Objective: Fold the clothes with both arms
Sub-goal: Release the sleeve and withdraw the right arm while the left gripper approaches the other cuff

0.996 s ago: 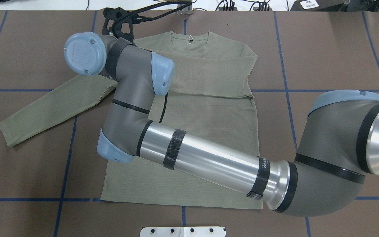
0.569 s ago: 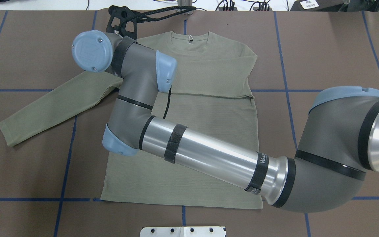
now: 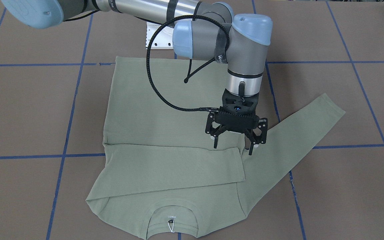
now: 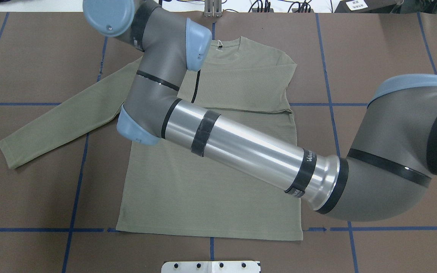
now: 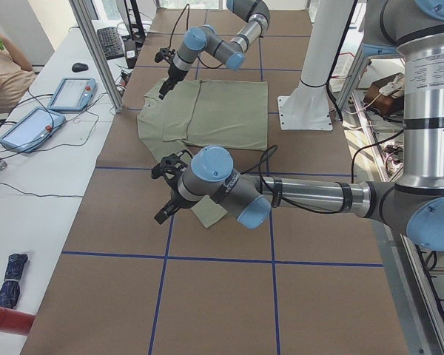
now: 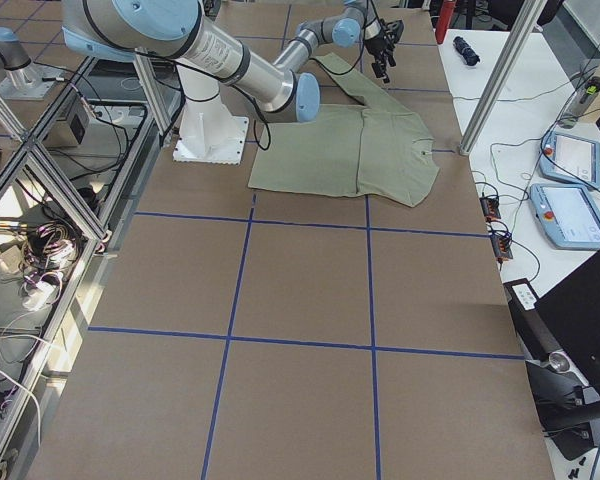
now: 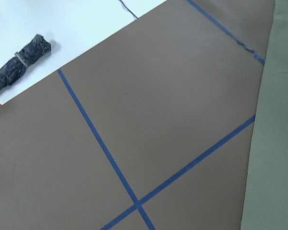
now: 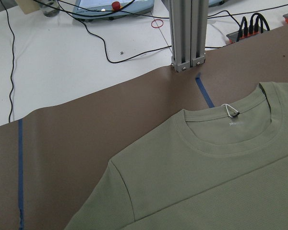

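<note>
The sage-green shirt lies flat, neck at the far edge. One sleeve is folded across the chest; the other sleeve stretches out to my left. My right arm reaches across the shirt. Its gripper is open and empty, hovering well above the table near the underarm where the spread sleeve begins; the overhead view hides it under its own wrist. My left gripper shows only in the exterior left view, raised near the sleeve cuff; it is open. The left wrist view shows table, shirt edge and the folded umbrella on the white side table.
A white base plate sits at the near table edge. An aluminium post stands just beyond the collar. Tablets and a folded umbrella lie on the white side table. Blue tape lines cross the brown table.
My right arm's wrist has risen and shifted toward the far edge, now hiding its gripper. The spread sleeve's upper part has not moved and slants out from the shoulder.
</note>
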`<state>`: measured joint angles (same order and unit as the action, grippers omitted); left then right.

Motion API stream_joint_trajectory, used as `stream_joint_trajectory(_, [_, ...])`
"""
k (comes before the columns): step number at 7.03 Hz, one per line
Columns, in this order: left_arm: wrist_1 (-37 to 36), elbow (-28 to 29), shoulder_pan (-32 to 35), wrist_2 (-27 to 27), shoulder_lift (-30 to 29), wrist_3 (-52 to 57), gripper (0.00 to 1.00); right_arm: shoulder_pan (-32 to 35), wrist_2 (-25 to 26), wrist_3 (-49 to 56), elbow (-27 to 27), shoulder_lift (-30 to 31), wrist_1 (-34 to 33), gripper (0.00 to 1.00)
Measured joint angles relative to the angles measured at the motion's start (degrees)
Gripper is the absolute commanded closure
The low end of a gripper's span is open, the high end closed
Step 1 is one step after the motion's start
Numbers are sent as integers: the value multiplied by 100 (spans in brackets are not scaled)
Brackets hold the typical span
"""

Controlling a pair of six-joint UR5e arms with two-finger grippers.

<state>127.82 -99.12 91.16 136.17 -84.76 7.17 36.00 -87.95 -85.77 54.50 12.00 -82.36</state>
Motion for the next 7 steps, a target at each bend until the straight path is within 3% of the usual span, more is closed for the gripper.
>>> stream_joint_trajectory(2, [779, -30, -220, 70, 82, -214, 0, 689, -1270, 848, 903, 629, -699, 0])
stream_joint_trajectory(4, [1280, -91, -998, 79, 189, -693, 0, 1389, -2203, 2111, 2100, 1803, -1006, 0])
stream_joint_trajectory(7, [2088, -123, -2394, -1258, 707, -1522, 0, 2454, -3121, 4390, 3823, 4008, -1049, 0])
